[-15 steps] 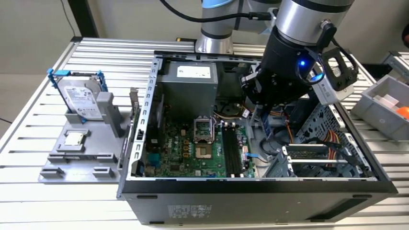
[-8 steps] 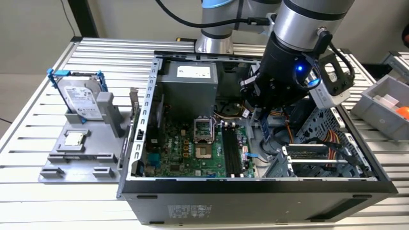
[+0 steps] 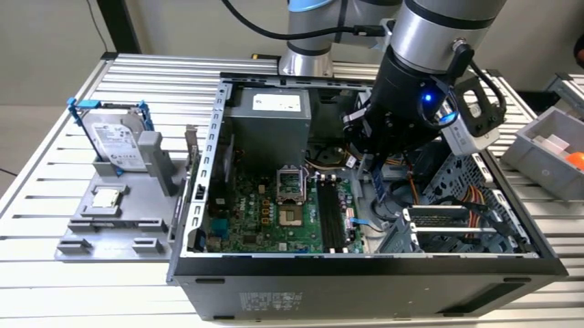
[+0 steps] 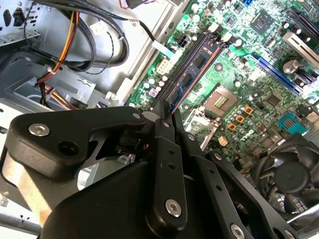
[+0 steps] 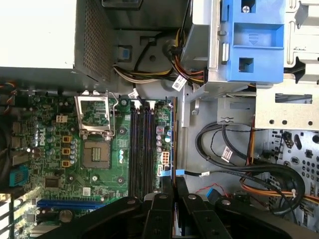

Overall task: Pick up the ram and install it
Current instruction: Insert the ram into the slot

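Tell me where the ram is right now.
The ram is clamped between the fingers of the gripper inside the computer case, just over the motherboard, on the exterior view's right of the black memory slots.

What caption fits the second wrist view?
Gripper holds the ram on edge above the motherboard.

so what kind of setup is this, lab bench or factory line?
Looks like a lab test bench for PC assembly: an open computer case with its motherboard exposed sits on a slatted aluminium table, beside a grey fixture holding a hard drive.
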Controlling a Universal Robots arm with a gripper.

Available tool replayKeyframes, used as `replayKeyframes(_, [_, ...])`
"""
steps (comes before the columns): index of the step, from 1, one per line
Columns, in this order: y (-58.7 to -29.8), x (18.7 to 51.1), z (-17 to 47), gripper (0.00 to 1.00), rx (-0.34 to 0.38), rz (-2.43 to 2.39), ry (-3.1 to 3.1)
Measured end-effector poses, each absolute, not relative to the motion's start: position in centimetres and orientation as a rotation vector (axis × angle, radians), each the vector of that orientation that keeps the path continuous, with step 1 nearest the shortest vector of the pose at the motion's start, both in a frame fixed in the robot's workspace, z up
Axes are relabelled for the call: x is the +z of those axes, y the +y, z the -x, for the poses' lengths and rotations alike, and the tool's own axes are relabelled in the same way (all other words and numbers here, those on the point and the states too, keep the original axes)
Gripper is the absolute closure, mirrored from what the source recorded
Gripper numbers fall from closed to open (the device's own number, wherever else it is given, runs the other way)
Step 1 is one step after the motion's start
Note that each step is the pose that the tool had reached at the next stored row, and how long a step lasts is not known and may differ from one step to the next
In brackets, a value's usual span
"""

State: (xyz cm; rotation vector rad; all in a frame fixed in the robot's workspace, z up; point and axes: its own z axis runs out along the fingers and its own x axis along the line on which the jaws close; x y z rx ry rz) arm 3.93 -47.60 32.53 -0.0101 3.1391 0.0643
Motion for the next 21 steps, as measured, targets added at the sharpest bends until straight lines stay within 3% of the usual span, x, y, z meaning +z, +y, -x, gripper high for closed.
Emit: replayKeyframes(21, [-47.62,31.79,-3.55,1.00,0.064,-0.011,3.139])
